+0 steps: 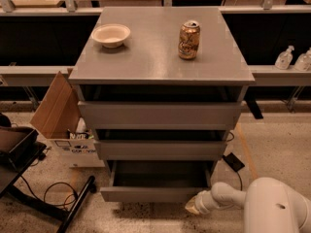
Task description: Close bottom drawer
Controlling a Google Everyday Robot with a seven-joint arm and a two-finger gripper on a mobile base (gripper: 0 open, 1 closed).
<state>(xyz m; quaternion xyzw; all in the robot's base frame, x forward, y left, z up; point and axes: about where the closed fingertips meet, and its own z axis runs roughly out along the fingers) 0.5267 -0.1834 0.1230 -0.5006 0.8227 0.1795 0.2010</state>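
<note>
The bottom drawer [153, 194] is the lowest of three in the grey cabinet [160, 57]. It stands partly open, with its flat grey front pulled out and the shallow grey box showing behind it. My gripper [193, 205] is low on the floor side, at the right end of the drawer front, touching or almost touching it. My white arm [272, 210] reaches in from the bottom right corner.
A beige bowl [111, 35] and a brown can [188, 39] stand on the cabinet top. An open cardboard box [60, 120] sits left of the cabinet. A black stand [19, 154] and cables lie at the lower left. Bottles [284, 58] stand on a shelf right.
</note>
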